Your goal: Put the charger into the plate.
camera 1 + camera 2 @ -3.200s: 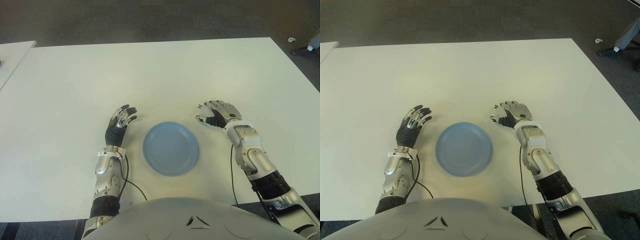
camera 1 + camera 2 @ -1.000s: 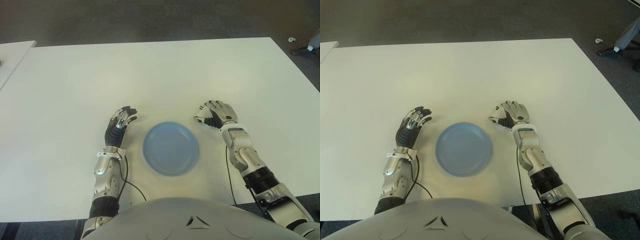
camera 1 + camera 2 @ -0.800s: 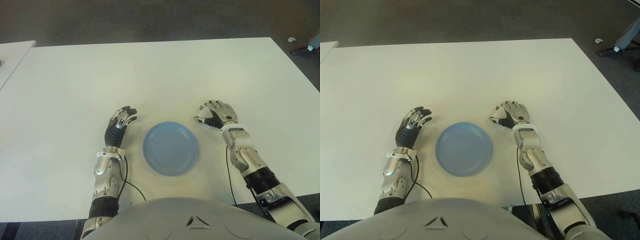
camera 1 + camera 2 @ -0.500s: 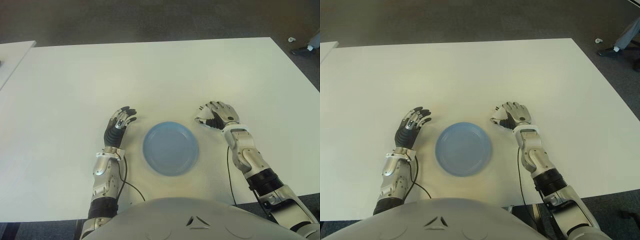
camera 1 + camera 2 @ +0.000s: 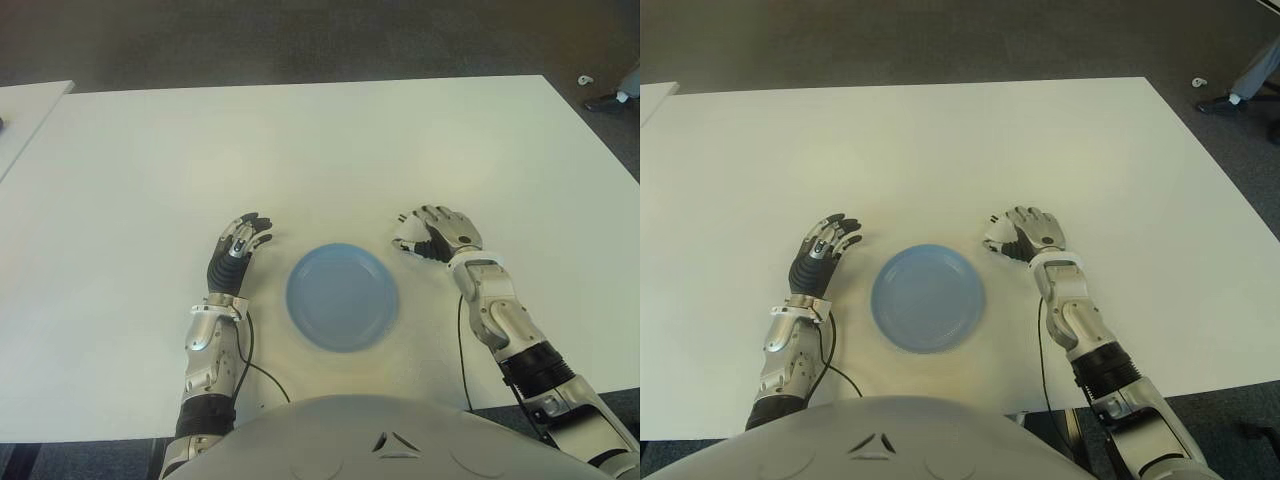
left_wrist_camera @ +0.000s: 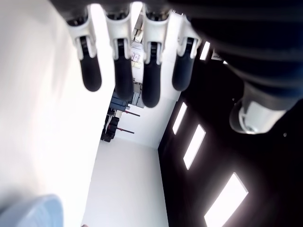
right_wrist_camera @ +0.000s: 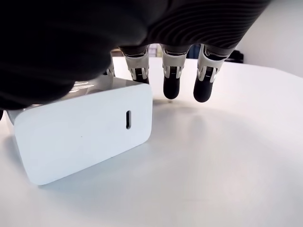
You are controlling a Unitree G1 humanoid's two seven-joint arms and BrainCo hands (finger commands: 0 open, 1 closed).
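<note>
A white block charger (image 7: 85, 137) with one port lies on the white table (image 5: 320, 150), just right of the blue plate (image 5: 342, 296). My right hand (image 5: 432, 232) is cupped over the charger, palm down. Its fingers (image 7: 171, 75) curl down past the charger's far edge to the table, and the index lies against the block. From the eye views part of the charger's white body and its two prongs show beside the hand. My left hand (image 5: 238, 249) shows left of the plate with half-curled, relaxed fingers (image 6: 116, 66), holding nothing.
A second white table's corner (image 5: 20, 110) shows at the far left. Dark carpet lies beyond the table's far edge, with a person's shoe (image 5: 612, 97) at the top right. The plate holds nothing.
My right hand has come down lower over the charger and shifted slightly right and nearer. The left hand and plate have stayed put.
</note>
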